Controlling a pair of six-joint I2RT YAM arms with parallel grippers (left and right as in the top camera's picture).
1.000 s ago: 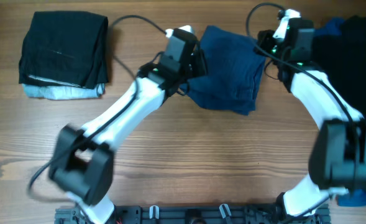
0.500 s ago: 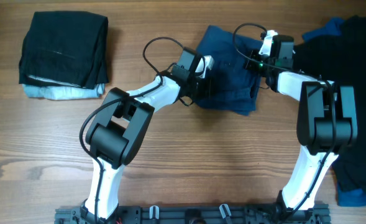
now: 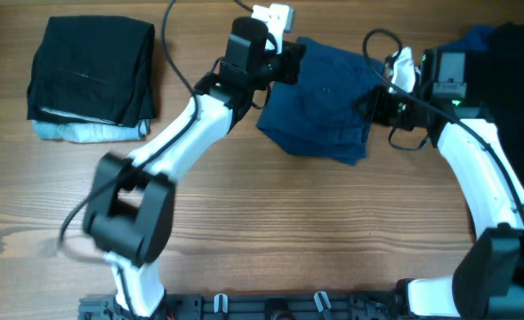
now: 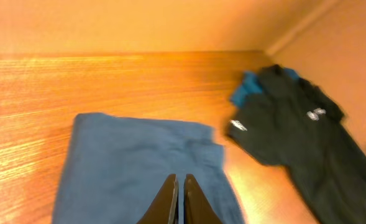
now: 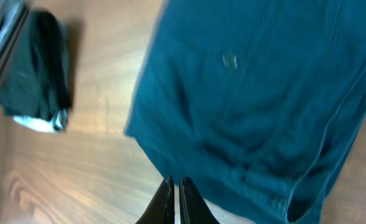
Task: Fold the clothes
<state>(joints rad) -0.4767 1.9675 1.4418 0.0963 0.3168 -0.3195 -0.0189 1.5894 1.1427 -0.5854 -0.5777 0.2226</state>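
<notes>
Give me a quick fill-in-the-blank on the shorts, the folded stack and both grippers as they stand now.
1. The left gripper and the right gripper are both ____.
2. Seen from overhead, the shorts lie ____ the two grippers, one at each side.
3. The garment under the black stack is light ____.

Missing words: shut; between; blue.

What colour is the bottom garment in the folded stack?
Light blue garment; overhead view shows it best.
</notes>
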